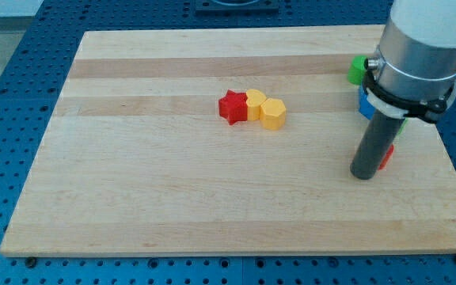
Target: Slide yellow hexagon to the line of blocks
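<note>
High front view — whole board (212, 214)

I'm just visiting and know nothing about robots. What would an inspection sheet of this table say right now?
Surface: wooden board, pale, lying flat.
Job's things: yellow hexagon at the right end of a touching row with another yellow block and a red star.
Clutter: green block, blue block and red block at the view's right, partly hidden by the arm.
Grippers: none; my tip rests right of the row, beside the red block.
Cables: nothing seen.
Surroundings: blue perforated bench.

White-grey cylindrical arm (426, 39), black collar, dark straight rod.
</note>
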Action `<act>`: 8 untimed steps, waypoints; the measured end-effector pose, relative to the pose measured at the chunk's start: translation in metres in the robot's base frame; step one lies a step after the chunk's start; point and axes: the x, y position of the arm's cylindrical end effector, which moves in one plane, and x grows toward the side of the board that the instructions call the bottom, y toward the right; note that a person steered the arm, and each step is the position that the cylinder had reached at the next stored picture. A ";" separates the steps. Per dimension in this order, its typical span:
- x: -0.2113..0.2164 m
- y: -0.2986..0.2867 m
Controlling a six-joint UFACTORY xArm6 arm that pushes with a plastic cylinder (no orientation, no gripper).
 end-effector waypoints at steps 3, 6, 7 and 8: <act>-0.004 -0.008; -0.072 -0.045; -0.093 -0.045; -0.122 -0.047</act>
